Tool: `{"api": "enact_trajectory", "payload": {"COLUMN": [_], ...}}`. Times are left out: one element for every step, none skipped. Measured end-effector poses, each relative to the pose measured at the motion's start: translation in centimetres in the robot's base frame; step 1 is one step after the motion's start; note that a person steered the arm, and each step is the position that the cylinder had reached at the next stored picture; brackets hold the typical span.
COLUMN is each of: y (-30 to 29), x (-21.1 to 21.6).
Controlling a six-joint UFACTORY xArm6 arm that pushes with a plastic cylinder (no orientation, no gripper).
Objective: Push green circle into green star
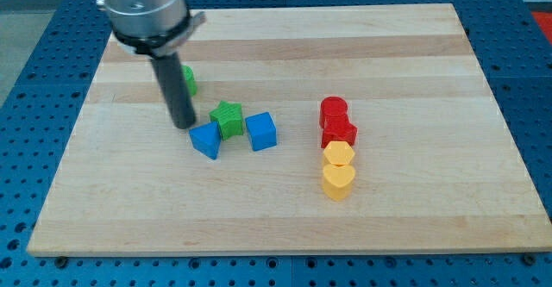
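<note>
Left of centre, my tip is moving just left of the blue triangle and green star, while the green circle is peeking out behind the rod, toward the upper left. Pushing from here risks shoving the triangle or star instead. No fingers exist; the rod is bare.

The pale wooden surface carries a green circle, green star, blue triangle and blue cube clustered left of centre, with two red blocks and two yellow blocks stacked in a column to the view's right.
</note>
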State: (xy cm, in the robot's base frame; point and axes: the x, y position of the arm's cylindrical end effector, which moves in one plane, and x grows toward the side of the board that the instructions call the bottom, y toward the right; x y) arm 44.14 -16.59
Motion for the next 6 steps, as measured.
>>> {"api": "enact_trajectory", "payload": {"y": [-5.9, -6.6, -4.1, 1.1, 3.7, 4.6], "x": [-0.4, -5.6, -9.7, -8.7, -5.8, -5.8]}}
